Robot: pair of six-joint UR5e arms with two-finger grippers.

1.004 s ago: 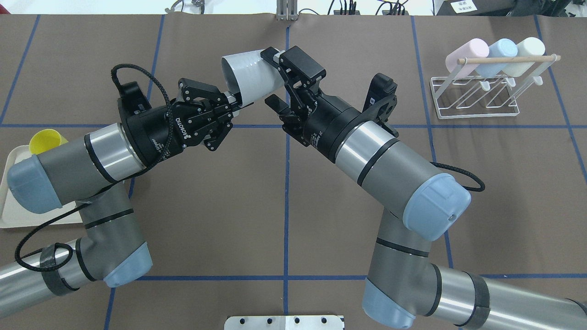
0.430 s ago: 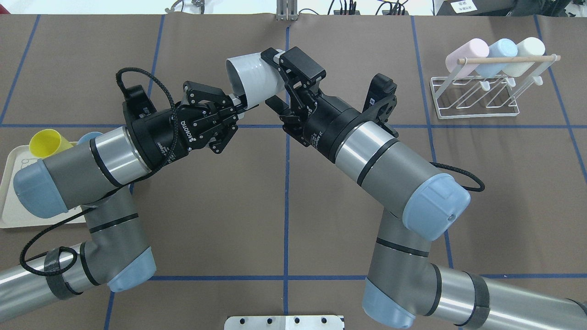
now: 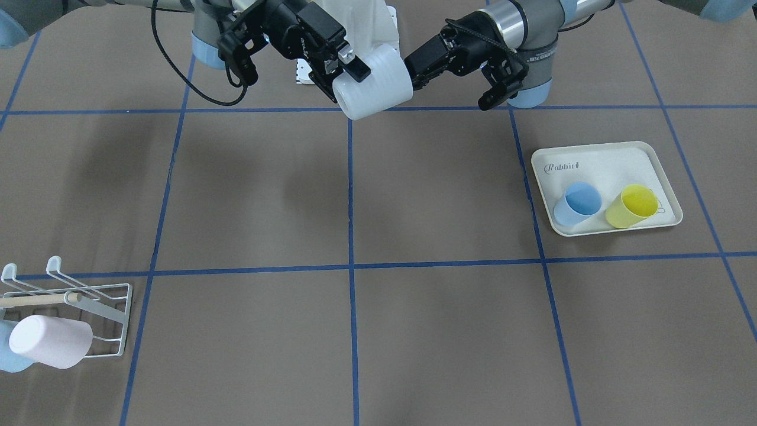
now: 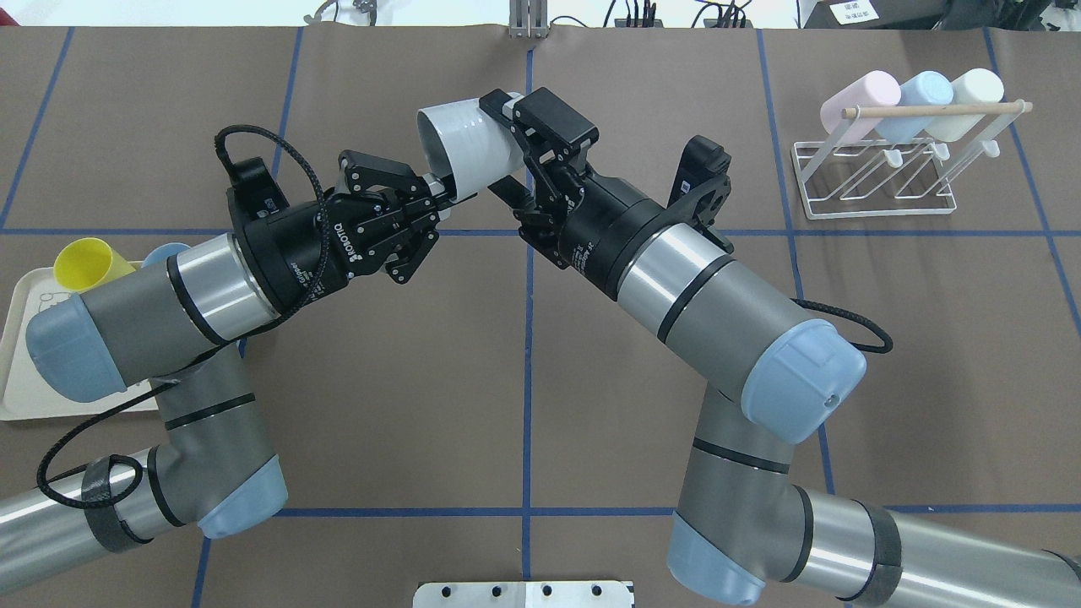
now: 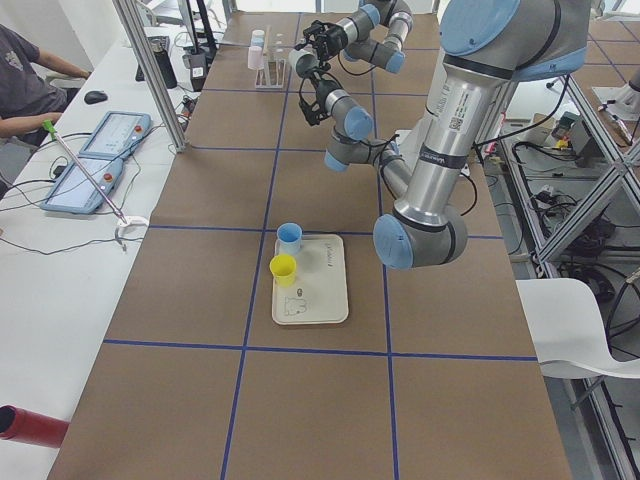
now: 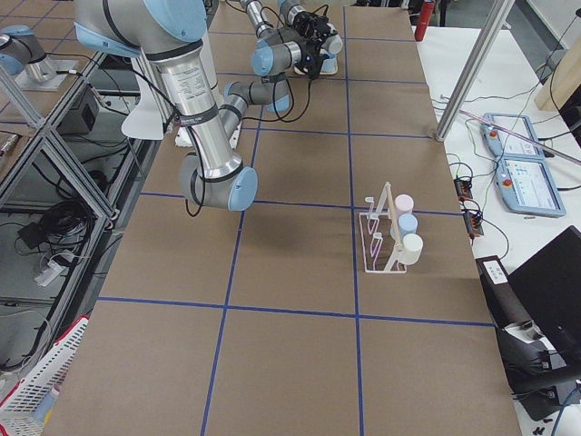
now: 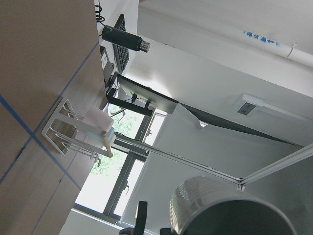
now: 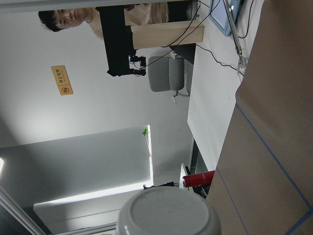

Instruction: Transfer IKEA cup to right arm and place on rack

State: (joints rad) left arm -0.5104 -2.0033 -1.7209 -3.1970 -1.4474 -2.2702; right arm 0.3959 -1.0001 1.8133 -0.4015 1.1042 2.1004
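The white ribbed cup (image 4: 469, 148) is held in the air over the table's far middle, lying on its side with its mouth toward the left arm. My left gripper (image 4: 439, 187) is shut on the cup's rim. My right gripper (image 4: 511, 152) is open, one finger on each side of the cup's base end; I cannot tell whether they touch it. The front view shows the cup (image 3: 372, 83) between the left gripper (image 3: 414, 71) and the right gripper (image 3: 343, 80). The white wire rack (image 4: 874, 181) with the wooden dowel stands far right. The cup's base shows at the bottom of the right wrist view (image 8: 168, 213).
Pink (image 4: 861, 97), light-blue (image 4: 916, 101) and cream (image 4: 967, 97) cups hang on the rack. A cream tray (image 3: 591, 165) on my left holds a blue cup (image 3: 576, 201) and a yellow cup (image 3: 633, 204). Blue tape lines cross the brown table cover.
My left arm has barely moved; the cup is still between the right gripper's open fingers. The right arm has stayed where it was.
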